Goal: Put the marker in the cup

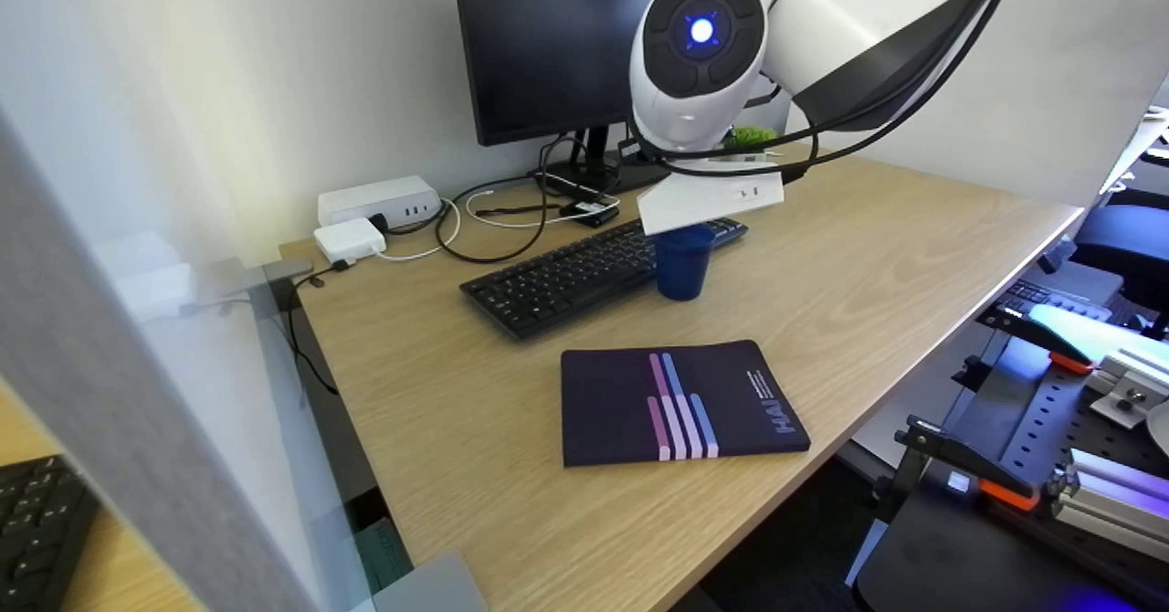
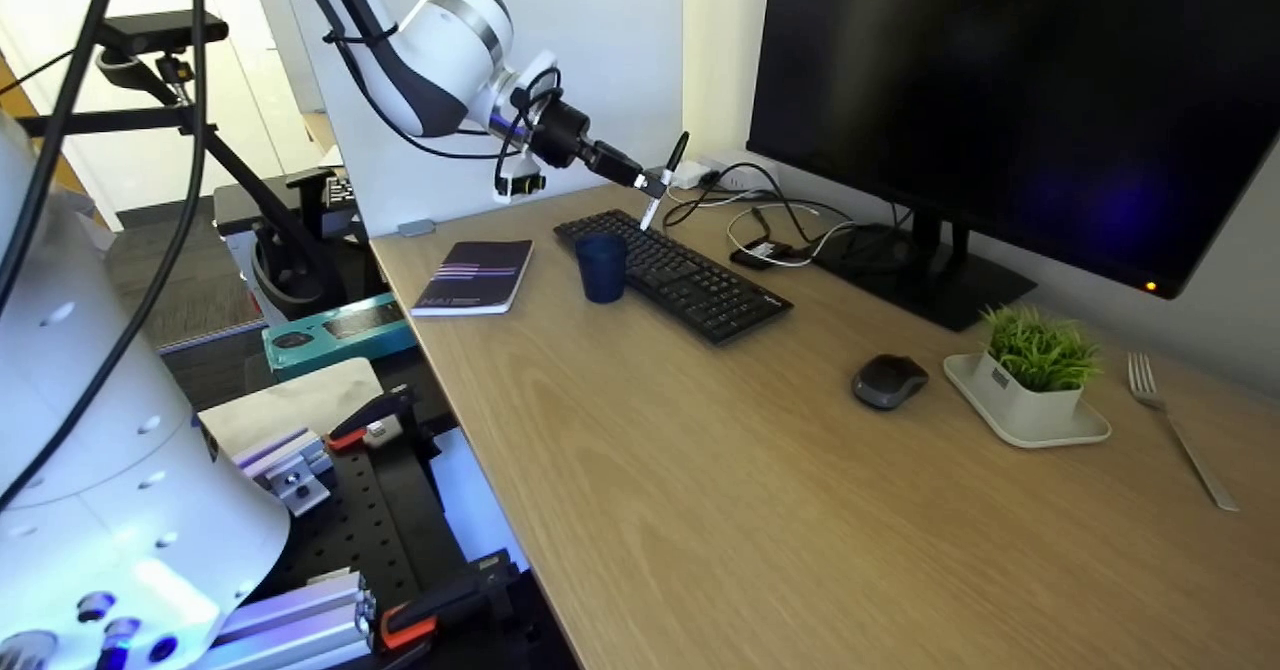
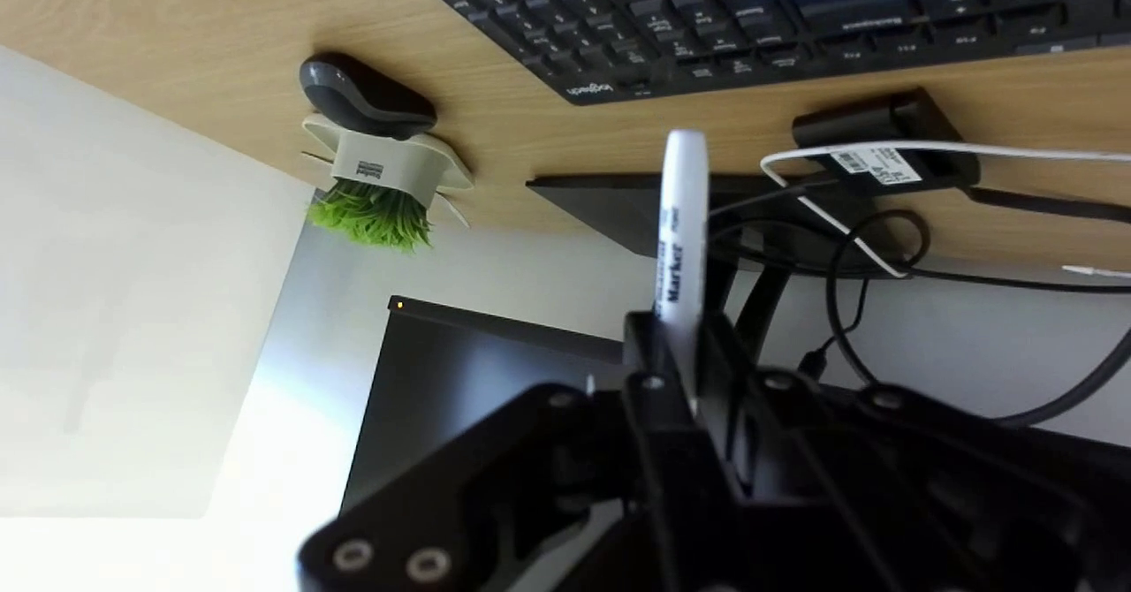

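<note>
Marker (image 3: pixel 683 221) leans, pinched in the end effector (image 2: pixel 655 185), white end lowermost.

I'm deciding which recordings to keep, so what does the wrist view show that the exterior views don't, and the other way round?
Only the wrist view: readable "Marker" lettering on the slim white cylindrical marker held in the jaws.

Only the exterior views: the dark, striped rectangular notebook, in both; and, in an exterior view, the marker's black cap.

Shared: the long black keyboard, the black flat-screen monitor, the green grass-like plant and the dark blue cylindrical cup, though the wrist view catches only its curved edge.
</note>
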You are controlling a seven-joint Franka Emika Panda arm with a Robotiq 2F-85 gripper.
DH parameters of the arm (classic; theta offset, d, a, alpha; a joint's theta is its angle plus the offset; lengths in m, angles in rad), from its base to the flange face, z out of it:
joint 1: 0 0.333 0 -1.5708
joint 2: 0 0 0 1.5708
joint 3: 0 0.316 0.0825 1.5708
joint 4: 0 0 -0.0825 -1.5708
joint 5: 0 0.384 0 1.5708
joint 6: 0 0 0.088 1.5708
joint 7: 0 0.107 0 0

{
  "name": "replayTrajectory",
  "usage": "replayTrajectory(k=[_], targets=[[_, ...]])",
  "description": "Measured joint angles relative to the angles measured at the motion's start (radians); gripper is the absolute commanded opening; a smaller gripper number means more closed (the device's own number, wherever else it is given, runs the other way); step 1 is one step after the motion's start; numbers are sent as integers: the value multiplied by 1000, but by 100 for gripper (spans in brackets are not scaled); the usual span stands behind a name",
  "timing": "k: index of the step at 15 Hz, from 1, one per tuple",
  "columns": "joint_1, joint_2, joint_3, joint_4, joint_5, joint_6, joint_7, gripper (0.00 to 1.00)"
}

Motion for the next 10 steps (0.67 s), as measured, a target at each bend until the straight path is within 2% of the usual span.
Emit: replayTrajectory(k=[5,10], targets=[[-1,-29,1,7,30,-1,-22,3],[3,-112,23,-19,155,-10,-104,3]])
